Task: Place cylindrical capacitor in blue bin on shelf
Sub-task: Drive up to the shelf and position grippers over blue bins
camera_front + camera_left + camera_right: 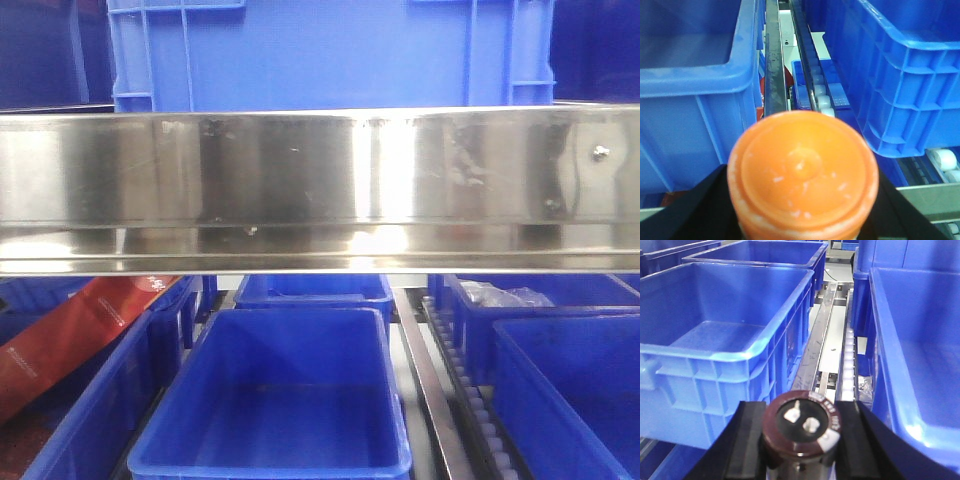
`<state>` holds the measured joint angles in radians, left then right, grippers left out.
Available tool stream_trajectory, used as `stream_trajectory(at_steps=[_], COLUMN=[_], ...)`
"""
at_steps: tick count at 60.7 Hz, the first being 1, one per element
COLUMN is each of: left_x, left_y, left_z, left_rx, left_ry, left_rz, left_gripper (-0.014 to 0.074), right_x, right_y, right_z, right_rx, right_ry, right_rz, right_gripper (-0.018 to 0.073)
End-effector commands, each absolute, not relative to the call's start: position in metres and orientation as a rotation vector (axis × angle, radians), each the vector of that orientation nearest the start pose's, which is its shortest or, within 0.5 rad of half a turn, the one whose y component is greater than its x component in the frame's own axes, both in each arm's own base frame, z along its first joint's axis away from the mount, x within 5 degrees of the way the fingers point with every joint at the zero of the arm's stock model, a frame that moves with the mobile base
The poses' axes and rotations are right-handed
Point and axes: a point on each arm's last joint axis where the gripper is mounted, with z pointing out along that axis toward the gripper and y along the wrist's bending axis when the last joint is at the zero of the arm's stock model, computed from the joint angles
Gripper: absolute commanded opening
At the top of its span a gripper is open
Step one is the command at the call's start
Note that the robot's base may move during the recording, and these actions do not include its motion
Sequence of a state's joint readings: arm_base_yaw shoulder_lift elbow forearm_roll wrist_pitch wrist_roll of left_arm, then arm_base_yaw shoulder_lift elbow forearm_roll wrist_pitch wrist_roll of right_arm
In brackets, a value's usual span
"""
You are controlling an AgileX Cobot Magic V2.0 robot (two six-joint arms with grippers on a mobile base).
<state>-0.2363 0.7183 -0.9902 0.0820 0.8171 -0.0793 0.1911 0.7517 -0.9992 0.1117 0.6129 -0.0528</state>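
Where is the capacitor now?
Right wrist view, bottom centre: the dark brown cylindrical capacitor sits clamped in the right hand, a large blue plastic bin at its left.

**Legible text: none**

- Item 1, white lettering along the edge of red packet (70, 340), lower left of the front view: too blurred to read.
- Item 2, white printed segment and tiny characters on the top rim of cylindrical capacitor (802, 426): too small to make out.
- Item 3, orange cap (802, 170): scuffs only, no lettering discernible.

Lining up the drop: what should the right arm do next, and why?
Probably lift and shift the right gripper left, over the empty blue bin. Its fingers clamp the capacitor, which faces the rail gap between bins, outside the near wall.
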Motion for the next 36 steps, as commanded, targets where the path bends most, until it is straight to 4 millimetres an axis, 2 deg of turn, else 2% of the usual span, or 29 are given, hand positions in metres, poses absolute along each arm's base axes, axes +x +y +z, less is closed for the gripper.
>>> stream_trajectory(at_steps=[1, 36], left_x=[0.1189, 0.1189], left_y=[-0.0239, -0.0239], left_z=[0.4091, 0.4091], left_rx=[0.177, 0.177], left_ry=[1.99, 1.99], left_rz=[-0.116, -0.116], left_gripper=[-0.0111, -0.0111], right_x=[0.1318, 0.1318], right_y=[0.0314, 0.0314], right_z=[0.4275, 0.4275], right_rx=[-0.185, -0.185], right_ry=[1.806, 1.806], right_rz=[0.218, 0.218], right_gripper=[-0.0154, -0.0154])
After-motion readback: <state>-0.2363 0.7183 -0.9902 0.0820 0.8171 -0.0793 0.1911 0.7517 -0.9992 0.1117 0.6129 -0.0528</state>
